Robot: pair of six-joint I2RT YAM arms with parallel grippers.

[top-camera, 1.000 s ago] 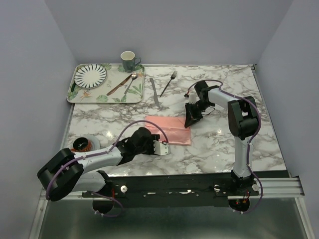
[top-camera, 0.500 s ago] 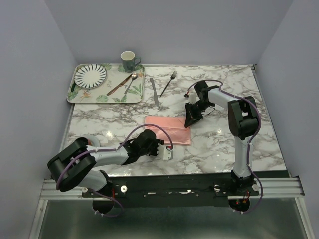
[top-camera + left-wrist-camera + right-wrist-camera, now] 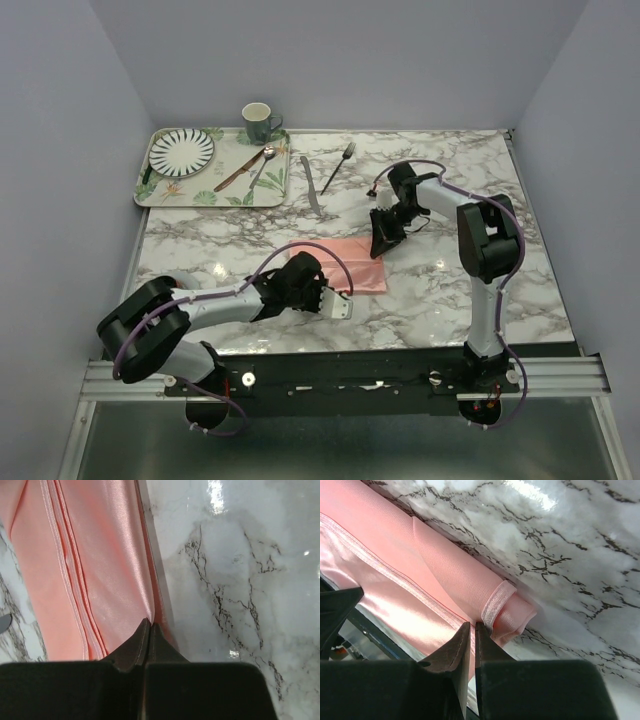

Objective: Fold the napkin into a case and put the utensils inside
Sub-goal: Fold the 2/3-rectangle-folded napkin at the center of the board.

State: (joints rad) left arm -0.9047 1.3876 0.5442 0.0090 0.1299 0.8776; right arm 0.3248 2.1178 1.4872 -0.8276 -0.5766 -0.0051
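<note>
A white marble bench (image 3: 440, 295) between pale lilac walls carries the salmon napkin (image 3: 352, 265), folded into a rectangle at its middle. The left pincer (image 3: 148, 626) is closed tight, pinching the napkin's near edge. The right pincer (image 3: 472, 626) is narrow, nipping the hem at the far right corner. The knife (image 3: 311, 186) and fork (image 3: 338, 167) lie beyond, beside the tray (image 3: 225, 200).

Folded salmon-pink napkin (image 3: 355, 268); silver fork (image 3: 338, 167) and knife (image 3: 311, 186) side by side beyond
</note>
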